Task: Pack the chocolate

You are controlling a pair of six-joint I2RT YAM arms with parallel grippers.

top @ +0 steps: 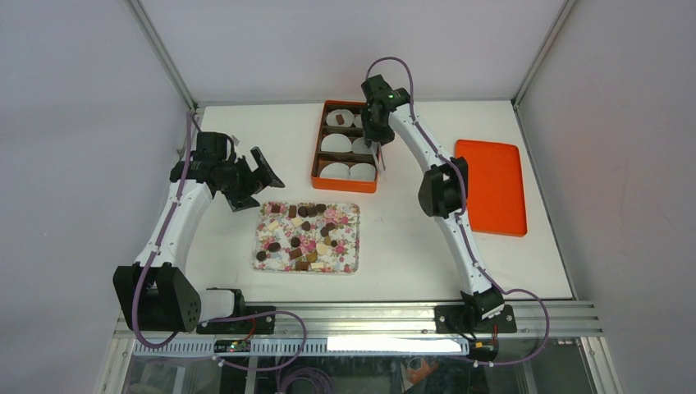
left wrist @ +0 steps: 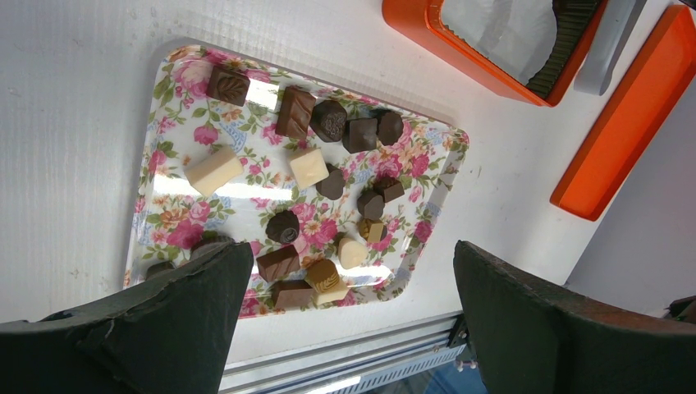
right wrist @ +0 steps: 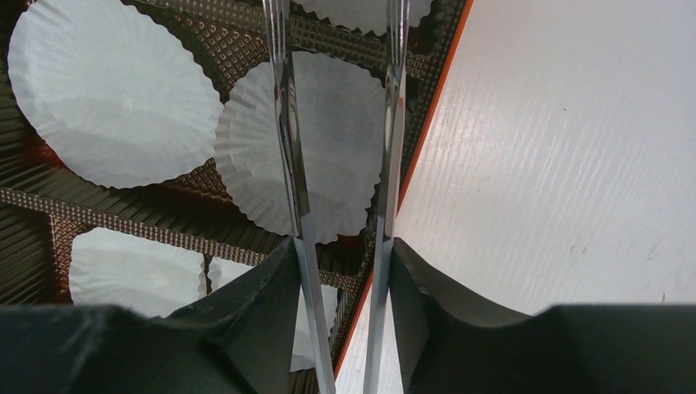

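Right pincer (right wrist: 343, 246) is partly closed on a pair of metal tweezers (right wrist: 287, 123), whose blades reach out over the orange box (top: 316, 156) at the far side of the desk (top: 246, 131). The blade tips run out of the wrist view, so whether they carry anything cannot be told. Left pincer (left wrist: 349, 250) hangs wide open and empty above the floral tray (left wrist: 164, 74). Packing looks barely begun: nearly all the chocolate (left wrist: 332, 119), in dark, light brown and cream pieces, lies loose on that tray. From above only one dark piece shows in the box, in the far-left of its white paper cups (right wrist: 107, 98). The other cups in view look empty. An orange lid (top: 491, 187) lies apart, to the right of the box.
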